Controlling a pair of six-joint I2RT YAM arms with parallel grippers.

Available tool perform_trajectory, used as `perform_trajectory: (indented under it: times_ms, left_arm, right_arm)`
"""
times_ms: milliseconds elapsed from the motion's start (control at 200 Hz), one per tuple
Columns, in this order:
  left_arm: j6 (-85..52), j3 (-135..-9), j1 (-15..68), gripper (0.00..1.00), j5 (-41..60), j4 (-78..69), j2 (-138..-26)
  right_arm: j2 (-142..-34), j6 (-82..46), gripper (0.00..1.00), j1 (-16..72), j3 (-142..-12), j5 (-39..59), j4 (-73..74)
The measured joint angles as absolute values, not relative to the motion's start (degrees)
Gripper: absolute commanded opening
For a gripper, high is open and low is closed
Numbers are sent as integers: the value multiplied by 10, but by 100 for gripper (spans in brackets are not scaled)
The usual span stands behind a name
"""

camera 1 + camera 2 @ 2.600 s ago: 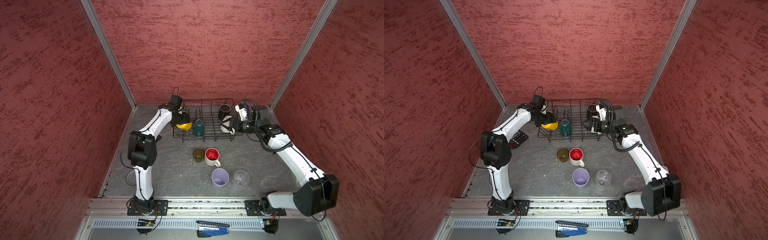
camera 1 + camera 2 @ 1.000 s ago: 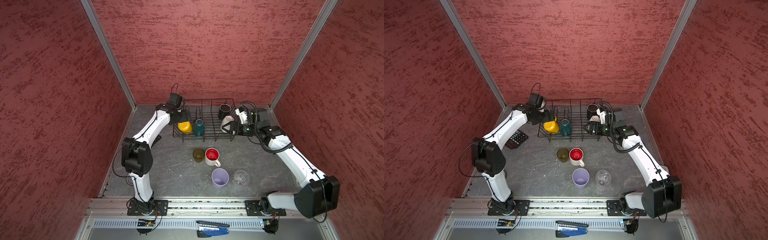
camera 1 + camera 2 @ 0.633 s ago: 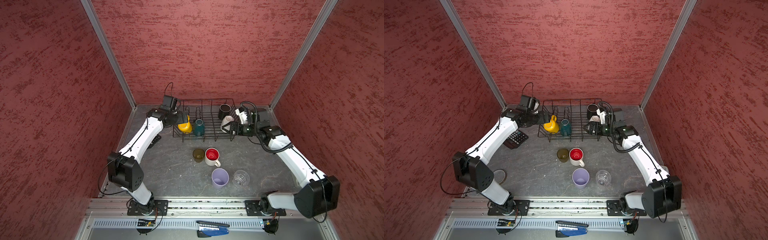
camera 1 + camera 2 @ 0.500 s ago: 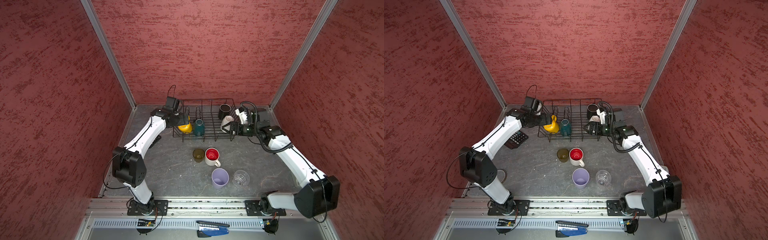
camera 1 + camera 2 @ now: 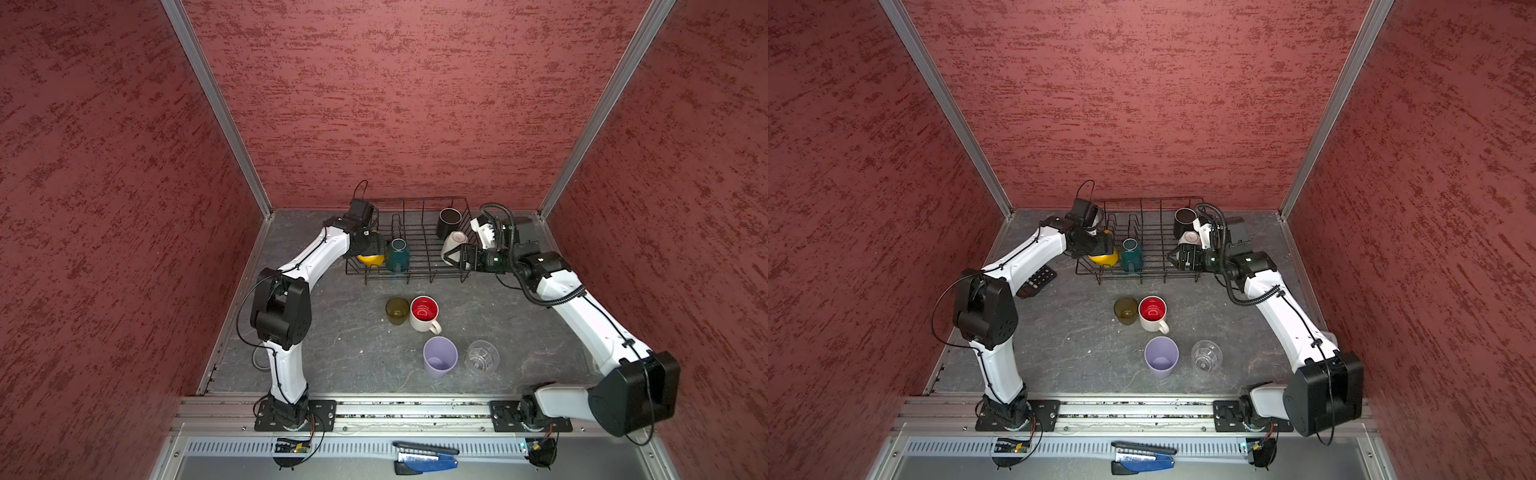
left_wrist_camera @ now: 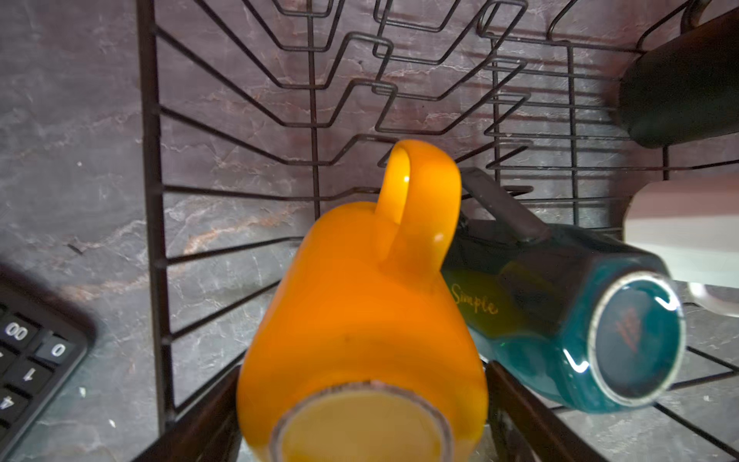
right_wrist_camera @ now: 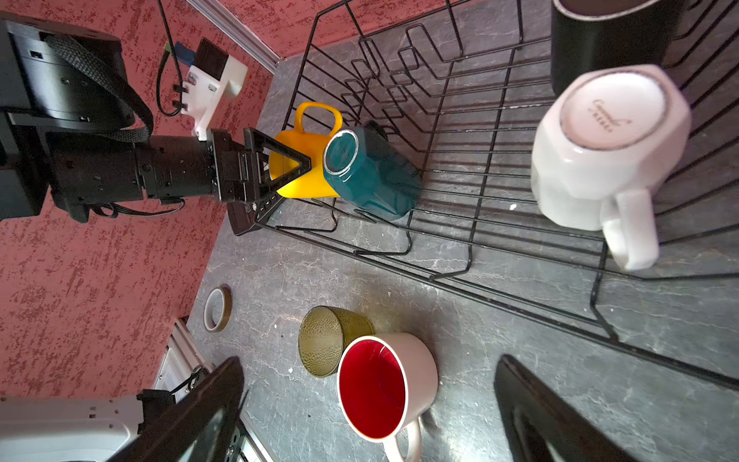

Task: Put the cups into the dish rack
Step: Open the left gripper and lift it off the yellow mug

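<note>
Yellow mug (image 6: 360, 312) — glazed, probably slick, rigid, chippable; tipped in dish rack (image 6: 154, 160), between left fingers (image 6: 200, 428), grip uncertain. Best held across body. Right fingers (image 7: 536, 408) — spread wide, empty.

The left arm (image 5: 320, 255) and right arm (image 5: 590, 318): glossy white tapered link shells, boxy black joint housings (image 5: 280, 309), thin black cables clipped along the links. A ribbed black hose (image 5: 536, 300) loops at the right wrist. The right gripper (image 5: 454, 257) is black, with triangular open-frame fingers. Black base plates (image 5: 324, 415) carry screw heads.
</note>
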State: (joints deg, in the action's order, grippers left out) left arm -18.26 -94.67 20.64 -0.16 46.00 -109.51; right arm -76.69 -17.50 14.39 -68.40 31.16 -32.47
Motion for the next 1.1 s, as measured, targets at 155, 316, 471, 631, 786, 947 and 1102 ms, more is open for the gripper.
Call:
perform_trajectory:
  times_ms: [155,316,471,631,786,947,1102]
  left_arm:
    - [-173,-951,201,67,6,465,-1096]
    - [-152,-964,198,56,21,478,-1104]
    - [-108,-986,198,52,32,493,-1115]
    - [-55,-1011,199,55,34,517,-1130]
    - [-23,-1045,200,65,25,546,-1153]
    - [-14,-1051,202,82,4,551,-1161]
    - [-10,-1038,205,100,-13,535,-1143]
  right_arm:
    - [-767,-175,99,144,-684,312,-325]
    - [-767,-175,99,144,-684,312,-325]
    - [-767,-175,99,144,-684,312,-325]
    - [-767,-175,99,144,-684,312,-324]
    - [-767,-175,99,144,-684,312,-324]
    - [-767,-175,99,144,-684,312,-325]
    - [-767,-170,99,144,-684,307,-330]
